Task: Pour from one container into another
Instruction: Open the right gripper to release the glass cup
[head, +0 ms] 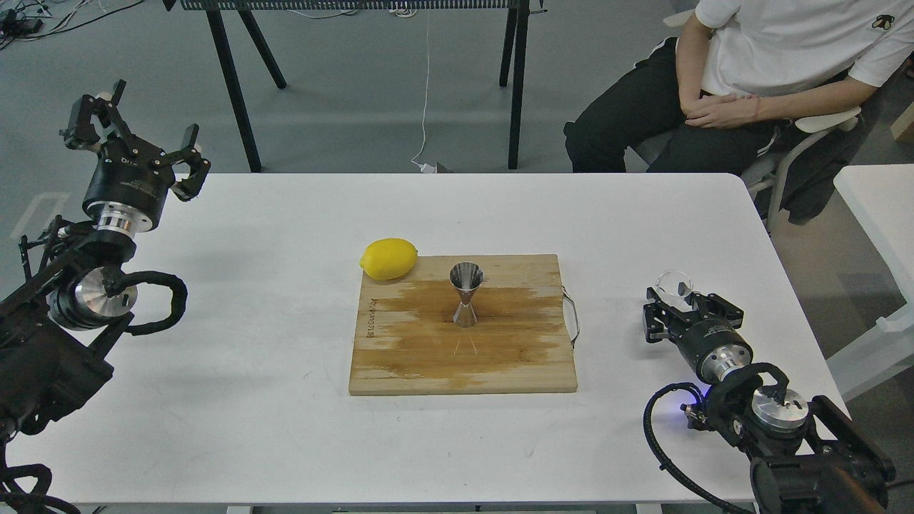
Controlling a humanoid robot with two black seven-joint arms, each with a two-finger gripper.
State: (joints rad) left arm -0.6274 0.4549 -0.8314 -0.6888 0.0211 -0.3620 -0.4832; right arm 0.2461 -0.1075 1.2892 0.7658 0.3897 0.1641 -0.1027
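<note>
Head view: a white table (250, 371) on a grey floor, with a wet-stained wooden board (463, 357) at its middle. The jigger (465, 294) stands upright on the board, a lemon (388, 258) touching the board's far left corner. The right gripper (675, 307), low near the table's right edge, is open around the cup (674, 283). The left gripper (136, 135) hangs with fingers apart, holding nothing. Someone (757, 78) sits beyond the table's far right corner.

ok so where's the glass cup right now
In the head view the glass cup is at the right side of the table, standing between the right gripper's opened fingers, well to the right of the cutting board and jigger.
</note>
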